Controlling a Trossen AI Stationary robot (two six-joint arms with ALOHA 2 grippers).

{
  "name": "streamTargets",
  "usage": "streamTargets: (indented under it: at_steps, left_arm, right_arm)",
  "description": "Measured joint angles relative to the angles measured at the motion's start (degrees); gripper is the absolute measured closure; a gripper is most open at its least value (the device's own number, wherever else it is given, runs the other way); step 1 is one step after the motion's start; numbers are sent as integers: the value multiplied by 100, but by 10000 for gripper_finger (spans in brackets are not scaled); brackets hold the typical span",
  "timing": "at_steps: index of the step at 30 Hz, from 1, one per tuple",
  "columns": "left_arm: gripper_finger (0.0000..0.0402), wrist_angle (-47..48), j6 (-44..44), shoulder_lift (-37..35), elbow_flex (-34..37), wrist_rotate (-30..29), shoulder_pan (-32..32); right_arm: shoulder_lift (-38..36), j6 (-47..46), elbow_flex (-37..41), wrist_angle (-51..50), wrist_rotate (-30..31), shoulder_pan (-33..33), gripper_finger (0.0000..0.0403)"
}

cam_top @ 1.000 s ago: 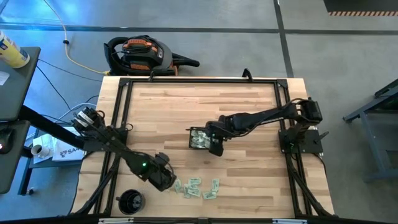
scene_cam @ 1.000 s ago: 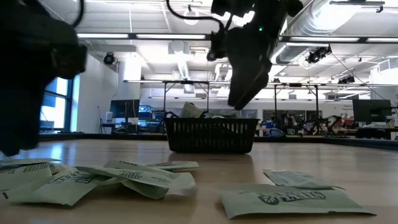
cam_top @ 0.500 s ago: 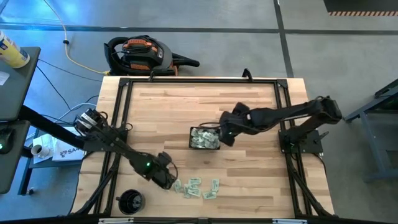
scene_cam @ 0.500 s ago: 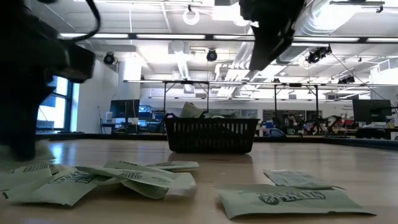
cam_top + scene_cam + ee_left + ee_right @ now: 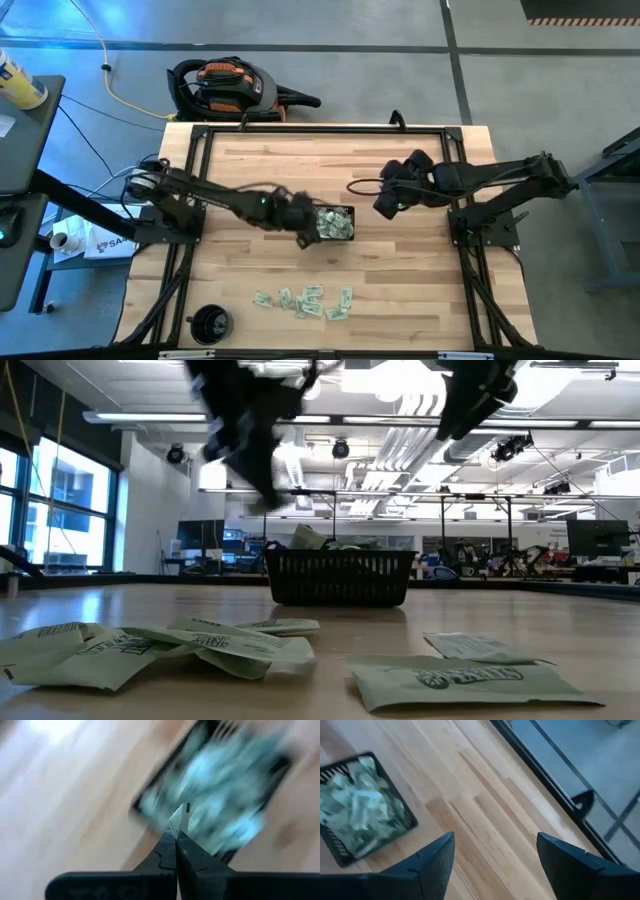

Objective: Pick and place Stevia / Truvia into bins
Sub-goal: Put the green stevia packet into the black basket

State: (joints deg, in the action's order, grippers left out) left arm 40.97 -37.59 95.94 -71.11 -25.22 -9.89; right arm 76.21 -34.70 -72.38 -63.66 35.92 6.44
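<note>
Pinching one sachet (image 5: 178,821) by its lower edge, the left claw (image 5: 176,840) has its fingers fully together; the packet stands on edge, long axis running up out of the tips toward the tray. Left claw (image 5: 305,232) hangs just over the near-left corner of the black mesh tray (image 5: 348,212) at mid-bench. Tray long axis runs left-right in the high view, already heaped with pale green and white sachets (image 5: 332,226). More loose sachets (image 5: 305,301) lie flat in a ragged row well apart from the tray, toward the bench's front edge, row running left-right, packets pointing every way. Round black cup (image 5: 210,322) sits left of that row near the front corner. Right claw (image 5: 492,857) is spread wide, holding nothing, raised to the right of the tray (image 5: 402,800) over bare bench (image 5: 400,270).
</note>
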Motion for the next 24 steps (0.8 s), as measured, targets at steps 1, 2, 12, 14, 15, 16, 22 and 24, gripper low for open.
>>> streamTargets:
  at_steps: [1,2,12,14,15,16,22,24]
  left_arm:
    - [375,-170,344,-10,-151,25,76]
    - [375,-391,654,-10,-251,110,162]
    - [337,-811,670,929,-479,1643,907]
    - [324,-705,580,1032,-479,1927,929]
    - [316,-715,534,1037,-479,2096,925]
    - [307,-727,470,1037,-479,2182,917]
    - [241,118,106,773,-983,1695,672]
    - [217,662,136,685,-1205,1535,552]
  right_arm:
    - [-15,-72,0,-128,4,17,132]
    - [-17,-138,0,-257,23,46,132]
    - [-13,-578,20,-544,170,307,135]
    - [-13,-581,20,-526,153,310,134]
    - [-10,-581,20,-511,145,310,134]
    - [-7,-581,20,-510,120,310,134]
    - [61,-83,17,-280,-638,264,135]
    - [194,408,17,-68,-1104,337,134]
